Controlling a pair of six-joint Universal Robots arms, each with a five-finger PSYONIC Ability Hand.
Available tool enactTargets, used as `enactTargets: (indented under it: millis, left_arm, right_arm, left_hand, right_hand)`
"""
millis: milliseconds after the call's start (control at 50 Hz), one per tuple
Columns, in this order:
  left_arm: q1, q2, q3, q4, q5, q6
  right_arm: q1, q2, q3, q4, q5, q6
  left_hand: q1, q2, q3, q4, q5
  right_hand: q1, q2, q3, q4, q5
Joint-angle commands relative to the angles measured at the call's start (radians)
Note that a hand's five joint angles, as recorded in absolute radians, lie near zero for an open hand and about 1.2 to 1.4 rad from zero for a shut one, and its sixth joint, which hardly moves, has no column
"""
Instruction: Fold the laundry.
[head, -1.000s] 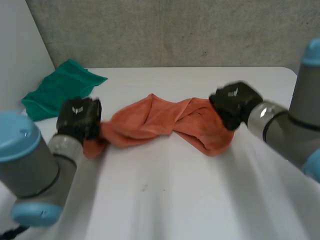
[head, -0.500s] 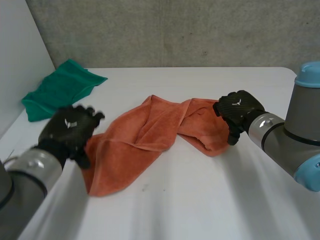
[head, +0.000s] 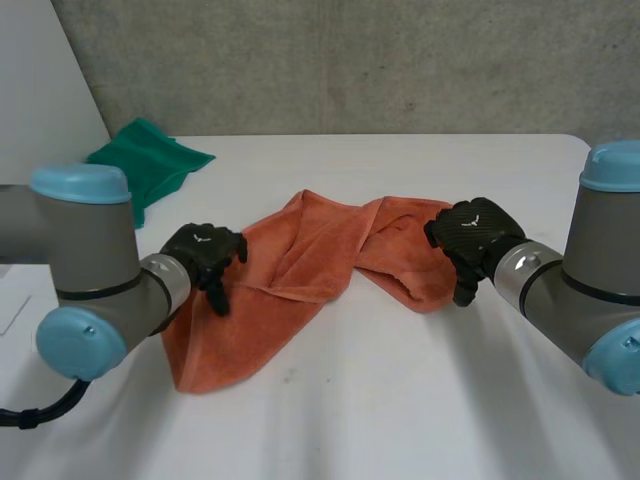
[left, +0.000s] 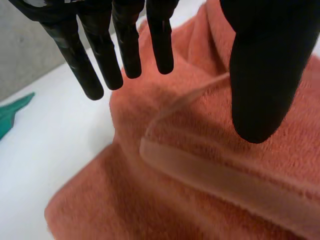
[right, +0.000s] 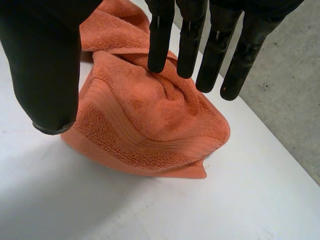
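Empty hands hovering over a rumpled orange towel (head: 300, 270)

The towel is lying twisted across the middle of the tabletop (head: 400, 400), its left end spreading flat toward the near edge and its right end bunching into a thick fold. The left hand (head: 205, 255) is hanging over the left end and the right hand (head: 470, 240) over the right, fingers straight and gripping nothing, likely lining up to take the ends and stretch it flat. A green cloth (head: 150, 165) is sitting at the far left corner.

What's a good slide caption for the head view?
Left hand and right hand open over a crumpled orange towel on the white table; green cloth behind.
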Motion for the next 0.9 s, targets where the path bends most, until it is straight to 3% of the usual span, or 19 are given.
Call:
enactTargets:
  millis: [20,120,240,320,400,600,700,900]
  left_arm:
    - [-0.039,-0.077,0.066,-0.008,-0.074,0.004]
    - [-0.042,-0.105,0.084,-0.009,-0.093,0.018]
    - [-0.049,-0.12,0.092,-0.009,-0.091,0.073]
    - [-0.059,-0.113,0.092,-0.009,-0.096,0.09]
    - [-0.076,-0.067,0.09,0.014,-0.125,0.09]
    - [-0.124,0.277,0.055,0.103,-0.156,0.093]
    - [-0.124,0.395,0.055,0.103,-0.152,0.107]
    - [-0.148,0.568,0.046,0.106,-0.151,0.156]
  right_arm:
    - [0.0,0.017,0.001,0.001,0.001,0.0]
    - [0.0,0.016,0.003,-0.001,0.001,-0.001]
    - [0.0,0.019,0.003,-0.004,0.002,-0.006]
    - [-0.003,0.017,0.003,-0.007,0.003,-0.008]
    - [-0.011,0.014,-0.004,-0.008,0.003,-0.006]
    - [-0.011,0.005,-0.023,-0.019,0.041,0.043]
    - [-0.029,0.007,-0.056,-0.016,0.035,0.194]
    - [-0.052,0.033,-0.146,-0.021,0.012,0.437]
  left_hand:
    - [0.044,0.05,0.051,0.056,0.058]
    - [0.126,0.132,0.133,0.138,0.14]
    - [0.513,0.519,0.52,0.525,0.527]
    - [0.927,0.933,0.934,0.939,0.941]
    - [0.927,0.934,0.934,0.94,0.941]
    - [0.927,0.934,0.934,0.94,0.941]
    - [0.927,0.934,0.934,0.94,0.941]
    - [0.927,0.934,0.934,0.94,0.941]
  right_hand:
    - [0.075,0.005,0.021,0.018,0.034]
    - [0.072,0.002,0.018,0.015,0.031]
    - [0.069,-0.001,0.015,0.012,0.028]
    - [0.069,-0.001,0.015,0.012,0.028]
    - [0.069,-0.001,0.015,0.012,0.028]
    - [-0.077,-0.148,-0.132,-0.134,-0.118]
    - [-0.288,-0.358,-0.342,-0.345,-0.328]
    - [-0.288,-0.358,-0.342,-0.345,-0.328]
